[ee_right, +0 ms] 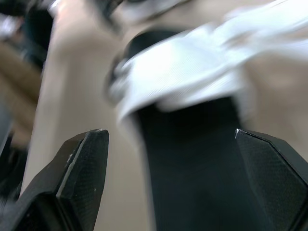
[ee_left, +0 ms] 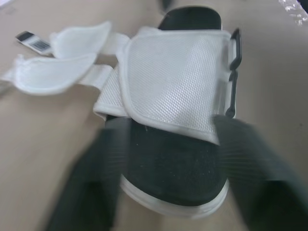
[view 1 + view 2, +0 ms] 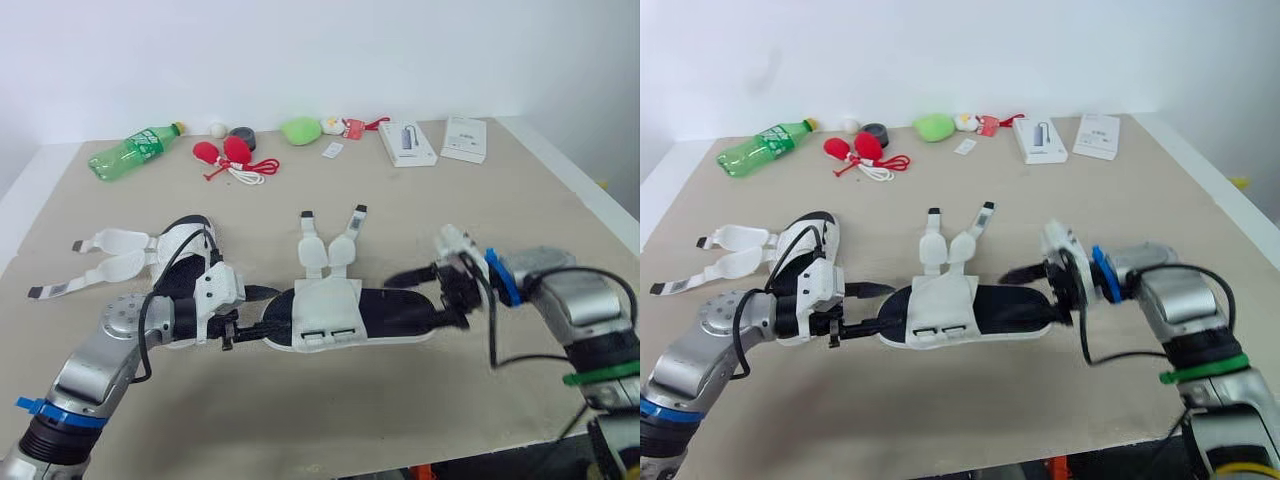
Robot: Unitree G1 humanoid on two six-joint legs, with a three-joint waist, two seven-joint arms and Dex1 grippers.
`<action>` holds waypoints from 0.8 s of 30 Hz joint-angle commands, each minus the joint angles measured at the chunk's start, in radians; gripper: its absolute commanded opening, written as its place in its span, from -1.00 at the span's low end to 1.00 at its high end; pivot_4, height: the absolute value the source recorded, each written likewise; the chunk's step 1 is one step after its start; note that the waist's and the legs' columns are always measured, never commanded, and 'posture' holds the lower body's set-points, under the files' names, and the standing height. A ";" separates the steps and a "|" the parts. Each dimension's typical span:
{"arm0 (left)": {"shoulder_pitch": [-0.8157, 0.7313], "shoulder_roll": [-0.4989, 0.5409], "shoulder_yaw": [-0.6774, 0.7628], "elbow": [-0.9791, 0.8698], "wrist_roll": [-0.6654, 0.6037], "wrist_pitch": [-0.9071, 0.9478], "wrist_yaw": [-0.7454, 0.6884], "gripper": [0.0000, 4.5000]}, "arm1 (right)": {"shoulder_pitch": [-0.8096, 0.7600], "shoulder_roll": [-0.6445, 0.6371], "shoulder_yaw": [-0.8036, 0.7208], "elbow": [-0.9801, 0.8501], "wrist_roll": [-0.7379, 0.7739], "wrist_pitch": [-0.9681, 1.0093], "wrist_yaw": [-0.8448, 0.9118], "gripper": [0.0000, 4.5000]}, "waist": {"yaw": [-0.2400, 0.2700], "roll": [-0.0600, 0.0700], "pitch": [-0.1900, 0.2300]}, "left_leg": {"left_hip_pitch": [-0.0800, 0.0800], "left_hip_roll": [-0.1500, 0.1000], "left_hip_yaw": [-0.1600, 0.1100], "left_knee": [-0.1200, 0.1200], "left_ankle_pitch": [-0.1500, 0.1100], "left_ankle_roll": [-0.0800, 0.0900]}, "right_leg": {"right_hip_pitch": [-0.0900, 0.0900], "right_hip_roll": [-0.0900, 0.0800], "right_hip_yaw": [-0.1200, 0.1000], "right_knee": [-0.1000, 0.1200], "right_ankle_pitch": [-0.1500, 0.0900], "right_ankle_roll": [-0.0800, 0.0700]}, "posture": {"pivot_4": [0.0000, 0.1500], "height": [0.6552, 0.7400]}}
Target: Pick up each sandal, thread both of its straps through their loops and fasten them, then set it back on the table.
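Note:
A sandal (image 3: 340, 312) with a black footbed and white upper lies across the middle of the table. Its two white straps (image 3: 312, 246) are unfastened and fan out toward the far side, and its black loops (image 2: 233, 72) are empty. My left gripper (image 3: 268, 312) is open, one finger on each side of the sandal's left end. My right gripper (image 3: 415, 300) is open too, straddling the right end with room only on the left side in the right wrist view. A second sandal (image 3: 182, 250) lies behind my left arm, its loose straps (image 3: 110, 255) spread to the left.
Along the back of the table lie a green bottle (image 3: 133, 150), red items with a white cord (image 3: 228, 153), a green object (image 3: 299, 130), a white box (image 3: 407, 143) and a white booklet (image 3: 465, 138). The table's front edge (image 3: 330, 462) is near my arms.

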 commanded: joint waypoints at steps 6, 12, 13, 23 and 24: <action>-0.041 0.011 -0.046 0.046 0.076 -0.096 -0.060 -0.96 | -0.282 0.222 -0.048 0.357 -0.050 0.285 -0.292 1.00 | 0.001 0.000 0.000 | -0.003 0.001 0.004 0.000 0.000 0.000 | -0.006 0.002 0.004 0.001 0.001 -0.001 | 1.00 1.00; -0.064 -0.003 -0.053 0.079 0.099 -0.121 -0.067 -0.96 | -0.409 0.310 -0.074 0.613 -0.082 0.345 -0.357 1.00 | 0.001 0.000 0.000 | -0.004 0.001 0.007 -0.001 0.000 0.001 | -0.006 0.000 0.007 0.001 0.001 0.000 | 1.00 1.00; -0.065 -0.005 -0.054 0.080 0.100 -0.122 -0.067 -0.96 | -0.428 0.324 -0.086 0.654 -0.085 0.350 -0.369 1.00 | 0.001 0.000 0.000 | -0.003 0.001 0.008 -0.001 0.000 0.002 | -0.006 0.000 0.008 0.001 0.002 0.000 | 1.00 1.00; -0.056 -0.023 -0.062 0.053 0.102 -0.121 -0.049 -0.96 | -0.600 0.444 -0.325 1.058 -0.076 0.244 -0.606 1.00 | -0.003 0.000 0.000 | -0.003 0.003 0.009 -0.001 0.000 0.002 | -0.007 0.003 0.008 0.001 0.002 0.000 | 1.00 1.00; -0.054 -0.025 -0.062 0.050 0.102 -0.121 -0.046 -0.96 | -0.608 0.454 -0.336 1.075 -0.082 0.228 -0.618 1.00 | -0.003 0.000 0.000 | -0.003 0.003 0.009 -0.001 0.000 0.002 | -0.007 0.003 0.009 0.001 0.002 0.000 | 1.00 1.00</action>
